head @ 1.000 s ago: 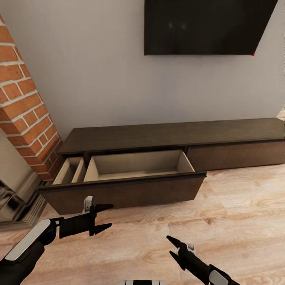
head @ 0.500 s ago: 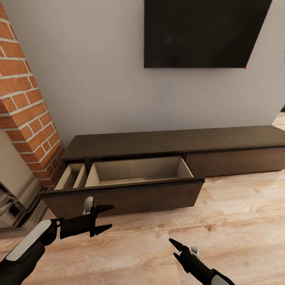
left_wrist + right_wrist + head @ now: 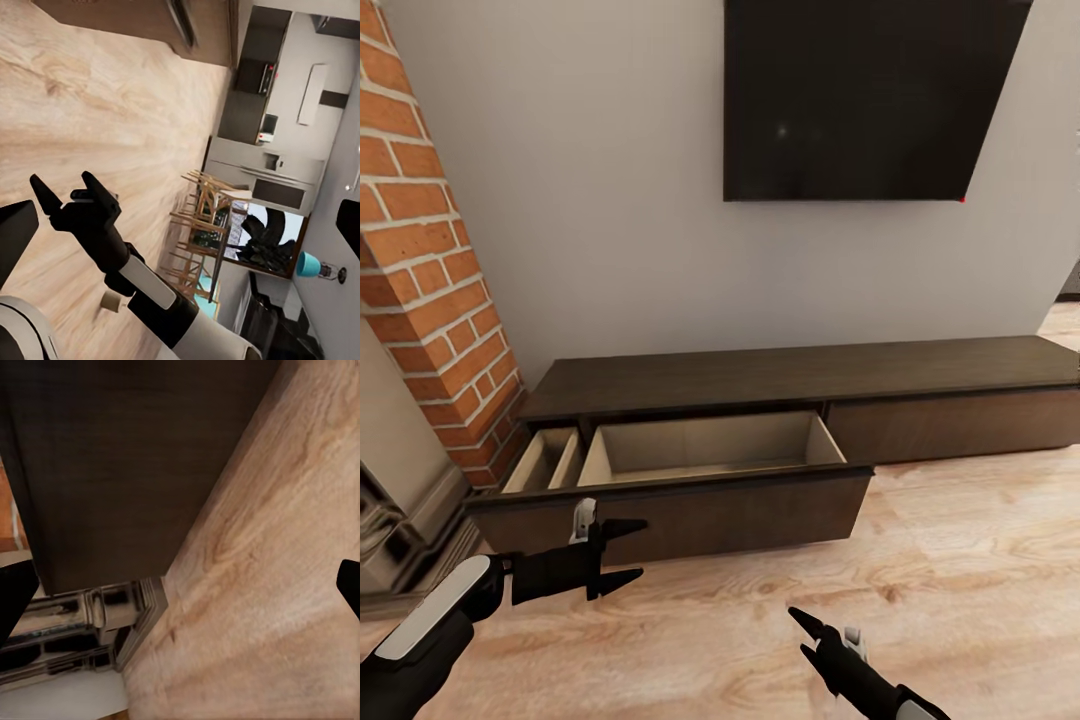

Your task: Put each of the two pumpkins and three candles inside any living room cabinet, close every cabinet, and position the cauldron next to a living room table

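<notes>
The long dark-brown cabinet runs along the wall under the black television, its long axis lying across the head view from the brick chimney toward the right. Its left drawer stands pulled out over the wood floor, showing a pale interior split into narrow slots at the left and one wide bay, with nothing visible inside; the drawer front to its right is flush and closed.

Both grippers hang in front of the open drawer, apart from it. The left gripper sits just ahead of the drawer's left half, jaws spread and holding nothing, fingertips pointing rightward along the drawer front. The right gripper is lower and farther back from the cabinet, also spread and holding nothing; in the left wrist view it shows as two parted black prongs over bare floor.

A small cream cylinder, likely one of the candles, lies on the floor beyond the right arm in that view. So the drawer lies forward of the grippers, while that object lies off toward the robot's right, which favours the right arm.
</notes>
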Robot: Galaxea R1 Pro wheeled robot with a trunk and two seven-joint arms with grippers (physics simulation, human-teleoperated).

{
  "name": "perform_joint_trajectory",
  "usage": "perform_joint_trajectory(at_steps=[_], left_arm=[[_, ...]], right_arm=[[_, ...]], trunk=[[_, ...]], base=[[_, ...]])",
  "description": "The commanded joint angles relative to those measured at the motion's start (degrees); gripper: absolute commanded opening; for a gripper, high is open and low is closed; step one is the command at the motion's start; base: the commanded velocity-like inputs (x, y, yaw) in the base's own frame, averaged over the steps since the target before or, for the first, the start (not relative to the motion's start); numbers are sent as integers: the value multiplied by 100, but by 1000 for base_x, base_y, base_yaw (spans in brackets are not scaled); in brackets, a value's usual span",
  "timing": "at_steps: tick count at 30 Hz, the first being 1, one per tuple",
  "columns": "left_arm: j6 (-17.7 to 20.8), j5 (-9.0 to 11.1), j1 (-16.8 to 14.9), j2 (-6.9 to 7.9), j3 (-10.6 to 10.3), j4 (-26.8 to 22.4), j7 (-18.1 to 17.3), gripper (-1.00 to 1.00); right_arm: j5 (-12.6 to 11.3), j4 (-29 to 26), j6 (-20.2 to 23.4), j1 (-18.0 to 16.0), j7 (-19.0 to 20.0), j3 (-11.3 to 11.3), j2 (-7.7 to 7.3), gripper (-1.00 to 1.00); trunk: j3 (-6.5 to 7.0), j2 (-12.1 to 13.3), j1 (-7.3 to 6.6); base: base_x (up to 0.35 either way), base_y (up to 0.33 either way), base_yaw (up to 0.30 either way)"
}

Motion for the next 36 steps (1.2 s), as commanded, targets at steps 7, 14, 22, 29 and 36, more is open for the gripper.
perform_joint_trajectory(at_steps=[7, 14, 22, 29, 36], left_arm=[[3, 43, -4, 7, -8, 7, 69, 100], [3, 40, -4, 3, -8, 7, 70, 100], [-4, 26, -4, -1, -17, 7, 86, 100], [-5, 17, -4, -1, -48, -26, 87, 100], [-5, 16, -4, 5, -52, -27, 87, 100]], right_arm=[[-67, 7, -62, -2, 12, 40, -3, 100], [-69, 4, -82, -2, -7, 40, 0, 100], [-113, 245, -275, -2, -44, 10, 3, 100], [-130, 385, -486, -2, -6, -3, 4, 100], [-130, 397, -502, -2, 1, -2, 6, 100]], trunk=[[151, 8, -19], [306, 17, -37], [483, 28, -58], [483, 28, -58], [483, 28, -58]], base=[[0, 0, 0], [-55, 56, 0], [-186, 116, 93], [-227, 21, -129], [-111, 1, -278]])
